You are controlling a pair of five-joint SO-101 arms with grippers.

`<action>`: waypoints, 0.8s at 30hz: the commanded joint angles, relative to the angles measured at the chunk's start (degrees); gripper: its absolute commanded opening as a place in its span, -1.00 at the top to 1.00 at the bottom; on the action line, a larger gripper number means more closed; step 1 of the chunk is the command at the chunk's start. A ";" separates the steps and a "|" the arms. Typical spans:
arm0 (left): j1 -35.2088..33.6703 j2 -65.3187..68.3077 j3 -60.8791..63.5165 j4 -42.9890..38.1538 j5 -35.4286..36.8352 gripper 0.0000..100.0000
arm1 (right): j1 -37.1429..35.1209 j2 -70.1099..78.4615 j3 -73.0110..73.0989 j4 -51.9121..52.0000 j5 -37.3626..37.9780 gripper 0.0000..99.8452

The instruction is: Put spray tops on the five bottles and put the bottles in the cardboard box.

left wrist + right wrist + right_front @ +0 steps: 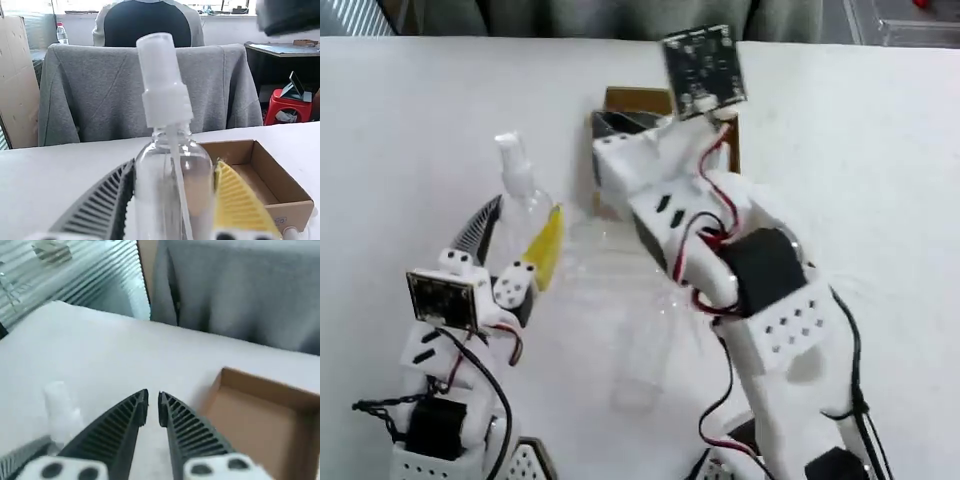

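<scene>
A clear bottle (523, 205) with a white spray top (510, 152) stands upright on the white table, left of the cardboard box (637, 101). My left gripper (525, 210) is shut on its body, black finger (102, 207) on one side and yellow finger (240, 202) on the other. In the left wrist view the bottle (172, 190) rises between them, with the spray top (162, 85) above and the open box (272, 175) behind. My right gripper (152, 400) hangs slightly open above the table beside the box (260, 410), holding nothing. The right arm (720, 240) covers much of the box.
A faint clear bottle without a top (645, 350) lies on the table between the two arms. A grey cloth-covered chair (150, 90) stands past the table's far edge. The table (410, 120) is bare at the far left and far right.
</scene>
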 commanded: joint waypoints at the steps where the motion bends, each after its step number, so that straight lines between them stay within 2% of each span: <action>1: 0.57 -0.31 -1.76 -2.81 0.18 0.95 | 3.30 -4.88 4.04 4.26 -0.26 0.97; 7: 0.57 -0.31 -5.19 -2.99 0.18 0.95 | 6.73 -14.29 22.68 -3.56 -0.26 0.97; 15: 0.57 -0.31 -6.95 -3.16 0.18 0.95 | 6.73 -25.63 48.62 -26.59 -0.26 0.97; 21: 0.57 0.66 -6.95 -5.45 0.18 0.95 | 1.36 -30.64 55.47 -30.90 -0.26 0.97; 24: 0.57 6.11 -7.03 -9.58 0.18 0.95 | -2.24 -32.13 57.41 -30.90 -0.26 0.97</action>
